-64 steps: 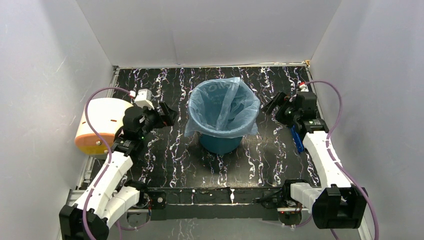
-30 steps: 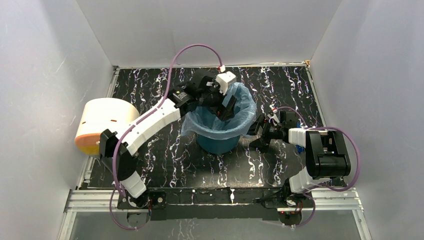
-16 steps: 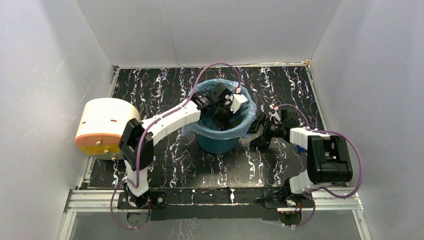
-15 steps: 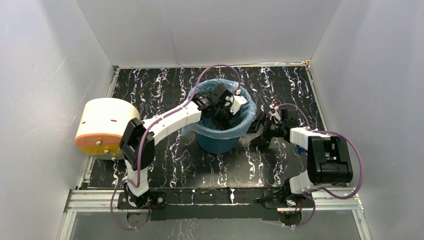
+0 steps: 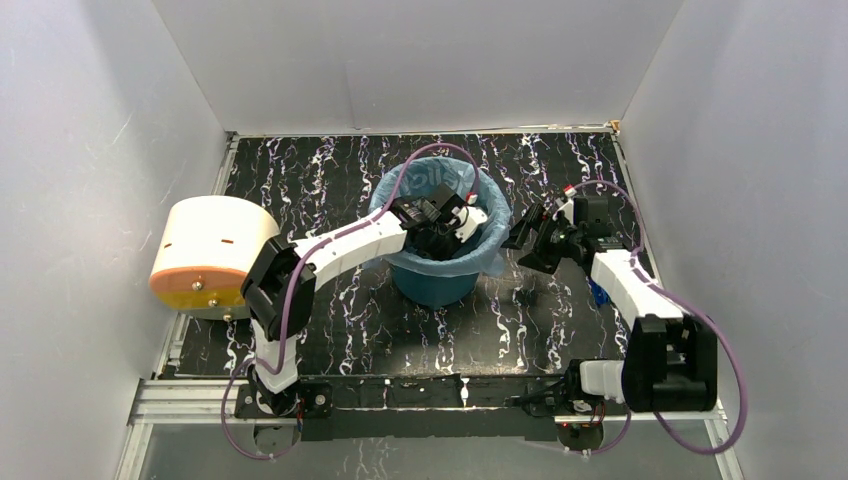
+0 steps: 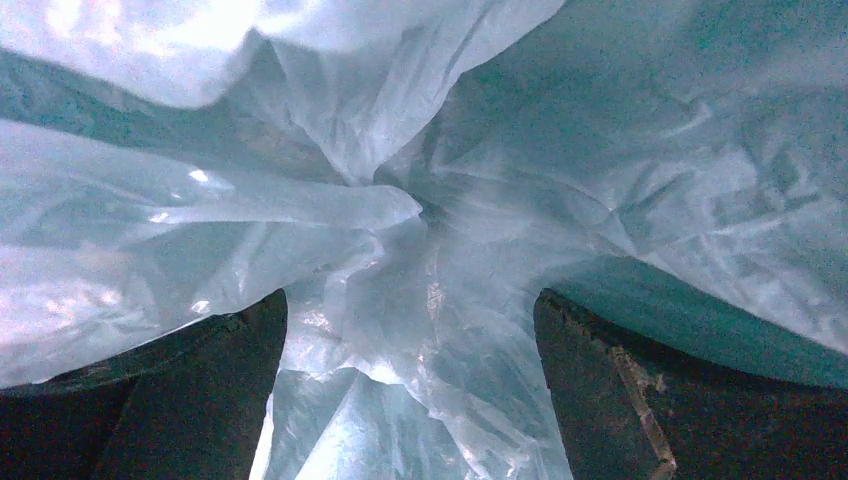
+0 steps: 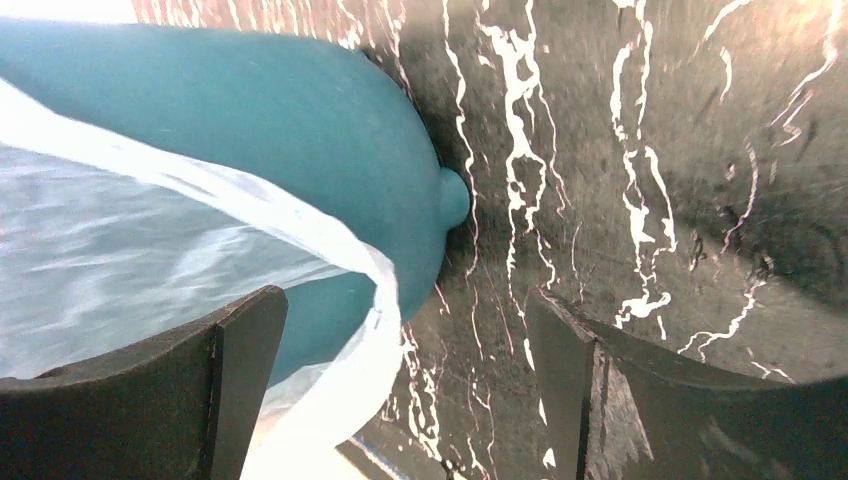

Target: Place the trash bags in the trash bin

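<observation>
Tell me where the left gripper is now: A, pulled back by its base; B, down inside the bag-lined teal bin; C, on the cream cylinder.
B: the left gripper reaches down into the trash bin, and its wrist camera sees only crinkled trash bag between its open jaws.
</observation>
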Controlling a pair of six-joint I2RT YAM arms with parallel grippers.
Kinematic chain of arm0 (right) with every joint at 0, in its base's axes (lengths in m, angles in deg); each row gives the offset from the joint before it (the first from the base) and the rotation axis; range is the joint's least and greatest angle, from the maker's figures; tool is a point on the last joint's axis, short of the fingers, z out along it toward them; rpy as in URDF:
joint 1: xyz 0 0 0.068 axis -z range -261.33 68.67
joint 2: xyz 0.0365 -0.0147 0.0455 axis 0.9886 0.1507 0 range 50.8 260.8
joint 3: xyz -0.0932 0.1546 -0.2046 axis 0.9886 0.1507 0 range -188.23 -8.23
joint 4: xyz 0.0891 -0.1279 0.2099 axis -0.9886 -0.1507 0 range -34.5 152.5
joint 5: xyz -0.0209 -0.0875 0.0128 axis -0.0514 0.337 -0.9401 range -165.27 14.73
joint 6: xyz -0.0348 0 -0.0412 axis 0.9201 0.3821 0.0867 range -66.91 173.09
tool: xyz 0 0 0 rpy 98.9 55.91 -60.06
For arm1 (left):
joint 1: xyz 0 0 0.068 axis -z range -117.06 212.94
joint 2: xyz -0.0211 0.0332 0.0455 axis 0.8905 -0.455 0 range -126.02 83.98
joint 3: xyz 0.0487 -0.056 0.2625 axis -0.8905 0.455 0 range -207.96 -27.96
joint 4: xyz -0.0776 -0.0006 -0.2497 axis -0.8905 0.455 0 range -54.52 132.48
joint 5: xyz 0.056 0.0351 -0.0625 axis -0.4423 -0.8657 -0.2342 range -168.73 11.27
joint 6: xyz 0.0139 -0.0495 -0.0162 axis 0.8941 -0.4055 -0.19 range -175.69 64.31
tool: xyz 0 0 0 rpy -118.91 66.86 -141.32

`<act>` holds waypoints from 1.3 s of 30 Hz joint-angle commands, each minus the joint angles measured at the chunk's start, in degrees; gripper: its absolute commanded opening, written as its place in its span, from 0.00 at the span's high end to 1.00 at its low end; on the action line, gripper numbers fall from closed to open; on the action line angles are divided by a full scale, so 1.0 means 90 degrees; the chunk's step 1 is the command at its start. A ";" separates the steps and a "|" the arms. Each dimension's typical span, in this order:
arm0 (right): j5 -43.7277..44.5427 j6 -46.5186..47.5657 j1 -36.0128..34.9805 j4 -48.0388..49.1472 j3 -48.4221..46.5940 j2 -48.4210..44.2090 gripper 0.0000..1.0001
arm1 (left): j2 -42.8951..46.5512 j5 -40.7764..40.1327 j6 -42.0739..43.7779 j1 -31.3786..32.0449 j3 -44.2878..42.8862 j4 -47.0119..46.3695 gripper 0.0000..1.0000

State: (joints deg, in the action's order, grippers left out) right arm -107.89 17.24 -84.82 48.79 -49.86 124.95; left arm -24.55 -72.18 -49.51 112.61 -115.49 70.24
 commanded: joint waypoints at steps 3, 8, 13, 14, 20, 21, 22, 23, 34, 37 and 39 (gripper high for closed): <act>0.0804 0.0146 0.0006 -0.0439 -0.0333 -0.0749 0.01 | 0.0575 -0.0090 -0.0007 0.0038 -0.0094 -0.0025 0.08; 0.0426 0.0040 0.0006 -0.0152 -0.0044 -0.0905 0.02 | 0.0764 -0.0054 -0.0091 0.0038 -0.0067 -0.0024 0.09; -0.0185 -0.0375 0.0006 0.0359 0.0253 -0.0532 0.01 | 0.1049 -0.0034 -0.0168 0.0038 0.0120 -0.0105 0.17; 0.0078 -0.0264 0.0002 0.0177 0.0185 -0.0388 0.01 | 0.1064 0.0141 -0.0139 0.0029 0.0269 -0.0137 0.16; -0.0162 0.0151 0.0012 -0.0386 -0.0279 0.0183 0.01 | 0.0645 0.0651 -0.0009 0.0018 0.0492 -0.0148 0.11; -0.0324 0.0037 0.0008 -0.0341 -0.0262 0.0226 0.01 | 0.0530 0.0678 -0.0024 0.0018 0.0442 -0.0088 0.11; -0.0469 -0.0070 0.0006 -0.0313 -0.0251 0.0279 0.01 | 0.0438 0.0799 -0.0031 0.0018 0.0390 -0.0034 0.11; -0.0597 -0.0120 0.0006 -0.0279 -0.0236 0.0331 0.01 | 0.0389 0.0900 -0.0016 0.0018 0.0399 -0.0026 0.11; -0.0837 -0.0125 0.0009 -0.0513 -0.0323 0.0648 0.01 | -0.0124 0.1228 0.0404 -0.0162 0.0421 0.0891 0.09; -0.0878 -0.0127 0.0009 -0.0593 -0.0415 0.0593 0.01 | -0.0340 0.1301 0.0543 -0.0210 0.0298 0.1247 0.09; -0.0913 -0.0172 0.0010 -0.0583 -0.0433 0.0502 0.01 | -0.0425 0.1284 0.0558 -0.0208 0.0369 0.1242 0.09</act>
State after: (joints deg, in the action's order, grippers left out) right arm -113.88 15.60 -84.82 44.13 -50.62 131.03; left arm -27.07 -63.20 -46.43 111.05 -111.51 75.47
